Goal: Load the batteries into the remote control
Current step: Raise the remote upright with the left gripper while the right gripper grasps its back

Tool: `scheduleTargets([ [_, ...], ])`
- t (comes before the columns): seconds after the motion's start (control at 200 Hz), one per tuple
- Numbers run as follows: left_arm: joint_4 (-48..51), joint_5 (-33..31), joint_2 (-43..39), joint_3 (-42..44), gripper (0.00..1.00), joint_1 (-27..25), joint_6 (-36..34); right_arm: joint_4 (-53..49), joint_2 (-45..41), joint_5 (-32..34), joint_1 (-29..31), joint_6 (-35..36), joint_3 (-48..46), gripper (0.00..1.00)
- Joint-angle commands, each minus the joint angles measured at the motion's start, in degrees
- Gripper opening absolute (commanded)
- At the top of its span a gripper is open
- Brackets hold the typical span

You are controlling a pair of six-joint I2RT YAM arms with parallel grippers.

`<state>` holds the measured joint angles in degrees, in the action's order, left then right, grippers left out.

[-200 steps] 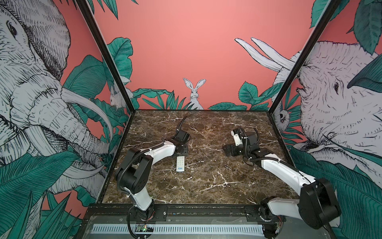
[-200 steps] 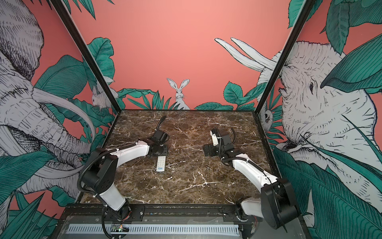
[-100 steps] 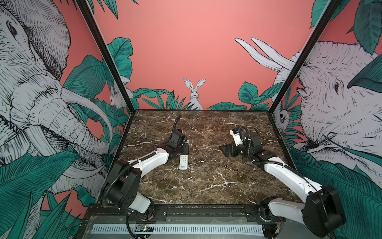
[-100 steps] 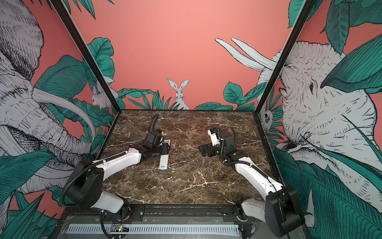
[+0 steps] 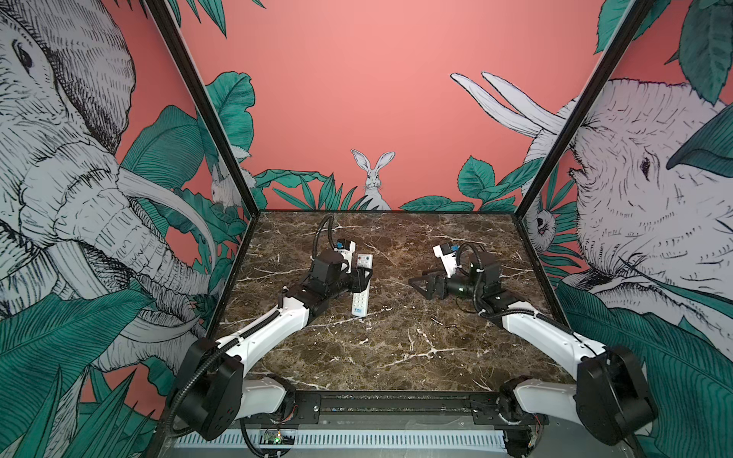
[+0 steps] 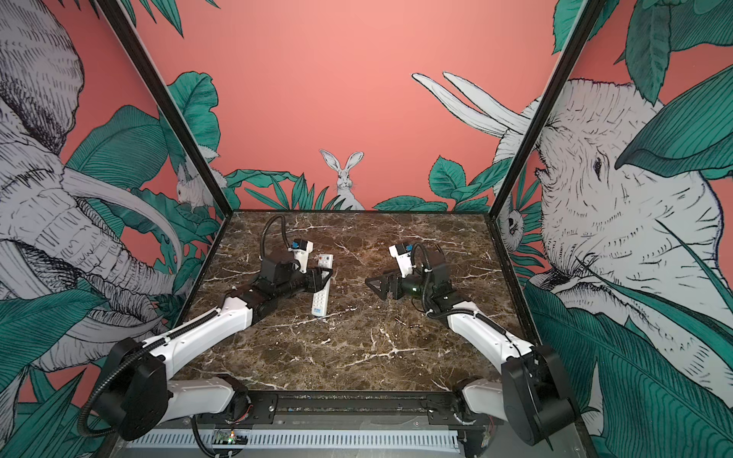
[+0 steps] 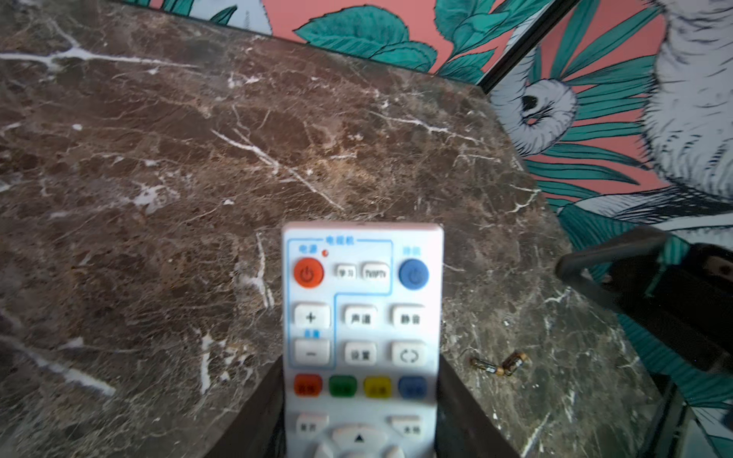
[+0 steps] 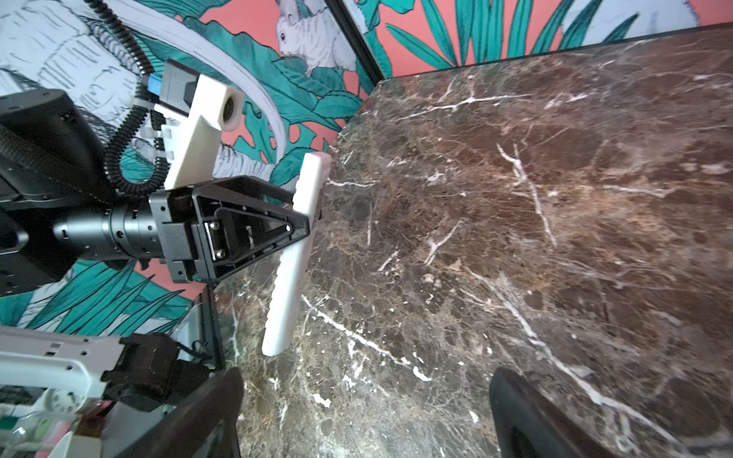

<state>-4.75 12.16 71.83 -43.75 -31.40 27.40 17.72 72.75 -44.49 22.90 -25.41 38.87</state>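
holding slim white buttoned remote control (image 5: pixel 362 295) clamped in left gripper (image 5: pixel 363 277), tilted over brown marble bench (image 5: pixel 377 357); right gripper (image 5: pixel 416 283) spread wide, empty. tiny dark cylindrical batteries (image 7: pixel 486 365) loose on bench. could pivot in grip if pressed off-centre.

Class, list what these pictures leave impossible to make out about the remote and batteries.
- remote control: back faces away in top and left wrist views, edge-on in right wrist view; compartment unseen.
- its middle: covered by the left gripper in both top views.
- batteries: markings too small in top views, blurred in left wrist view.
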Motion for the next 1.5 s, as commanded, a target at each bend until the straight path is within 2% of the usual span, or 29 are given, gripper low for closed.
scheduleTargets([
  [0.0, -6.55, 5.50, -3.05, 0.95, 0.28, 0.39, 1.29, 13.52, 0.40, -7.22, 0.55, -5.99, -1.29, 0.99],
  [0.24, -8.46, 12.20, -5.02, -1.59, 0.27, 0.41, 4.00, 23.22, 2.00, -11.43, 4.05, -8.42, -1.87, 0.99],
  [0.53, -15.89, 19.18, -6.83, -2.26, 0.27, 0.46, 8.11, 41.67, 7.81, -11.50, 6.57, -18.84, -2.53, 0.99],
  [0.785, -18.62, 21.85, -6.24, -3.79, 0.28, 0.46, 10.25, 44.07, 9.24, -11.41, 9.61, -18.80, -1.54, 0.99],
  [0.9, -21.46, 26.16, -5.16, -4.81, 0.28, 0.50, 11.96, 44.44, 9.89, -11.14, 10.49, -18.67, -1.26, 0.99],
  [1.31, -27.82, 29.65, -4.00, -5.30, 0.28, 0.42, 15.99, 60.71, 14.55, -13.65, 12.94, -26.47, -0.67, 0.98],
  [1.495, -30.57, 30.81, -2.94, -5.47, 0.28, 0.46, 17.70, 63.23, 16.04, -13.93, 13.66, -27.77, -0.11, 0.96],
])
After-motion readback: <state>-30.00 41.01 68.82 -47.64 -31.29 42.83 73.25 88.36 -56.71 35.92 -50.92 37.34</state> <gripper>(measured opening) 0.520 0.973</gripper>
